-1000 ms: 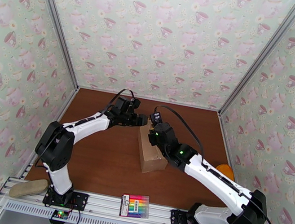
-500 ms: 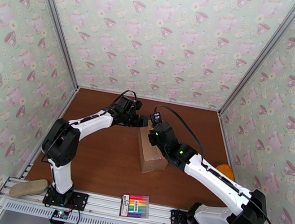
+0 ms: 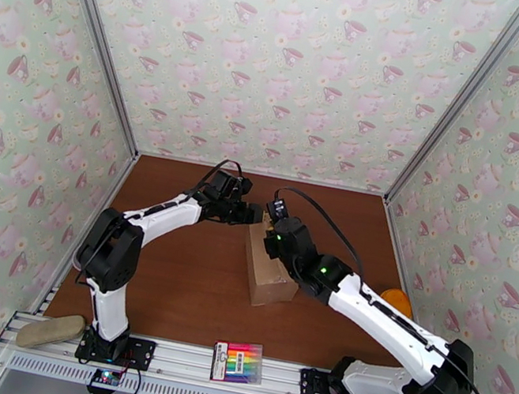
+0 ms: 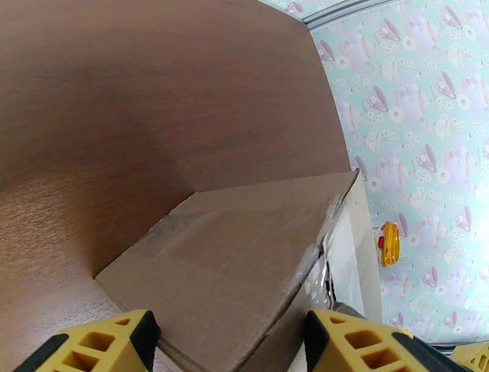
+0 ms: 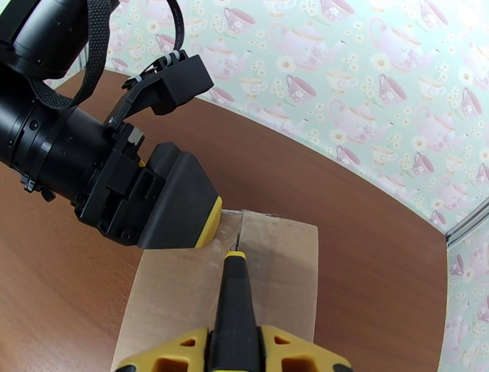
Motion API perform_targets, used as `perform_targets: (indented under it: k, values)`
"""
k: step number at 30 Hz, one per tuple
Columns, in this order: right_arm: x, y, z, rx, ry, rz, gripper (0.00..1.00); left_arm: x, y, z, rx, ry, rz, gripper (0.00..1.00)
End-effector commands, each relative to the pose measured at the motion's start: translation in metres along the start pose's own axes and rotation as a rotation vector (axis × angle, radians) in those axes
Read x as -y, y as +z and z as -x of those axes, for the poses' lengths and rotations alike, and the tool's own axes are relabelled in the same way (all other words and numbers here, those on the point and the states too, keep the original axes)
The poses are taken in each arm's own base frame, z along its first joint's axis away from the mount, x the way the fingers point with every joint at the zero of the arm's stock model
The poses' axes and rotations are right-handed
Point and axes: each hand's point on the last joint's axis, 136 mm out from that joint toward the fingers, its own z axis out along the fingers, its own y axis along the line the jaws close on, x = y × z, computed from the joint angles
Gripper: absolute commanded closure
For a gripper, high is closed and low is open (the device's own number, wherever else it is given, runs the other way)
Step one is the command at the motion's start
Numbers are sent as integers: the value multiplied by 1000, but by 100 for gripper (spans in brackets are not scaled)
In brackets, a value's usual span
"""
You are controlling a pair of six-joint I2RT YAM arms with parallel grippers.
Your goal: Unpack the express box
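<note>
Brown bench (image 3: 178, 292) between teacup-papered walls, carrying express box (image 3: 269, 272) at centre. Straddling its far end, fingers apart: left tool (image 4: 229, 333). Clamping black yellow-tipped stick (image 5: 234, 287), tip at taped seam: right tool (image 5: 235, 352).

Looks like a lab test booth: pastel teapot-print wall panels (image 3: 283, 62) in silver aluminium framing (image 3: 99, 37), brown wood-grain tabletop (image 3: 178, 292), slotted metal rail (image 3: 175, 355).

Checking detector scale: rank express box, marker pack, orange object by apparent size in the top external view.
1. express box
2. marker pack
3. orange object, smallest, though the right arm may hide part of it.
</note>
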Motion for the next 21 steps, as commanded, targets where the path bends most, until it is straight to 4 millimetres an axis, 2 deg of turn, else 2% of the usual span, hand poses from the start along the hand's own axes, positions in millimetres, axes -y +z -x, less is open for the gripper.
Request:
perform_targets:
  k: [1,8,15,21]
  values:
    - [-10,-8,-17,-44,-6,43,100,-48,23,-39,-123,-122,148,32]
    - [-12,-9,-22,-53,1,49,100,-50,25,-40,-124,-137,158,32]
    - [-18,-2,-39,-93,15,62,100,-51,25,-38,-119,-147,163,32]
    - [-19,-3,-40,-97,7,61,100,-51,25,-36,-111,-153,169,32]
